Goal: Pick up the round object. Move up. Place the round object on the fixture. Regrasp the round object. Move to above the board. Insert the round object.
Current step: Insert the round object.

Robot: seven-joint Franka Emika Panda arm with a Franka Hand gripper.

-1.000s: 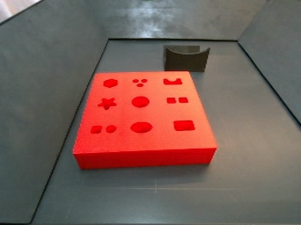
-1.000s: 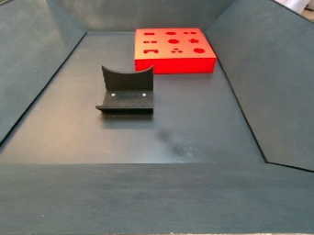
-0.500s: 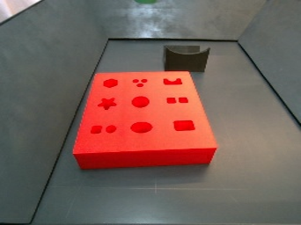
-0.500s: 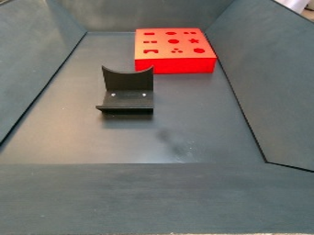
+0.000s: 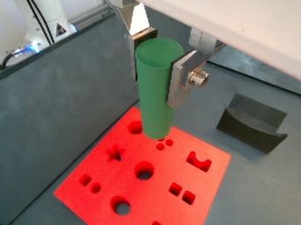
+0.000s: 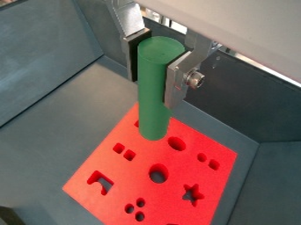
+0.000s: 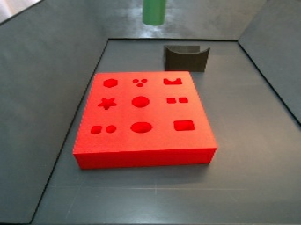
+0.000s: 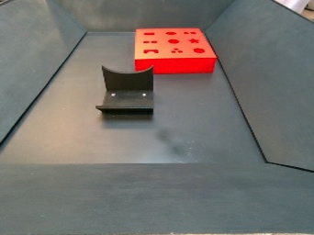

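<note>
My gripper [image 5: 156,61] is shut on the round object [image 5: 154,88], a smooth green cylinder held upright between the silver fingers [image 5: 184,77] in both wrist views; the gripper [image 6: 157,57] grips the round object [image 6: 152,92] near its upper end. It hangs high over the far part of the red board [image 5: 115,178] with shaped holes. In a side view only the lower end of the round object [image 7: 153,11] shows at the frame's top, above and behind the board [image 7: 123,116]. The dark notched fixture [image 7: 186,57] stands empty beyond the board.
Grey sloping walls enclose the floor on all sides. In a side view the fixture [image 8: 125,90] sits mid-floor, with the board [image 8: 185,67] further back near the far wall. In a wrist view the fixture [image 5: 256,123] lies beside the board.
The green round object has come down into the top of a side view: absent a second ago, a tip half a second ago, more of it now. Board and fixture have not moved.
</note>
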